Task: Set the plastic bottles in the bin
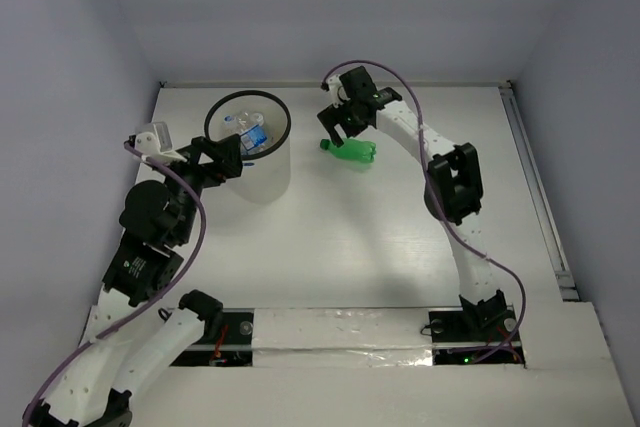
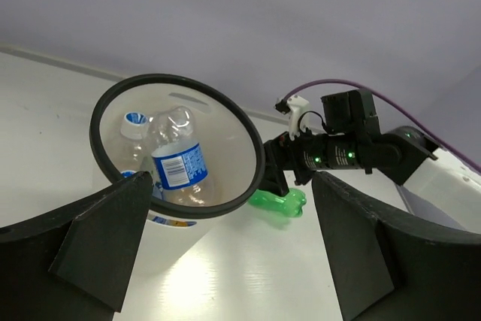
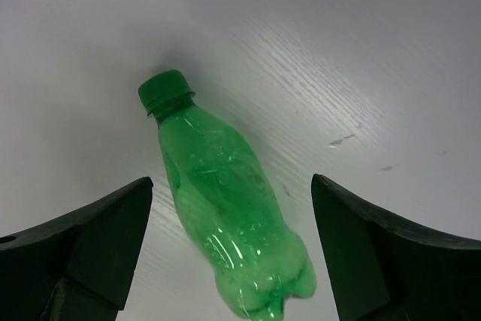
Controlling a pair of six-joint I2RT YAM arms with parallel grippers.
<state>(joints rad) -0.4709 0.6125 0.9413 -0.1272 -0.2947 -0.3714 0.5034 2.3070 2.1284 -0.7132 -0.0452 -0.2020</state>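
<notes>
On the clear bottle in the bin, a blue-and-white label, print too small to read

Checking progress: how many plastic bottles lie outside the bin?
1: the green bottle lies on the table right of the bin, under the open right gripper. Others might be hidden.

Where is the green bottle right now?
In the top view, the green bottle lies on its side on the table, right of the bin, just under the open right gripper.
</notes>
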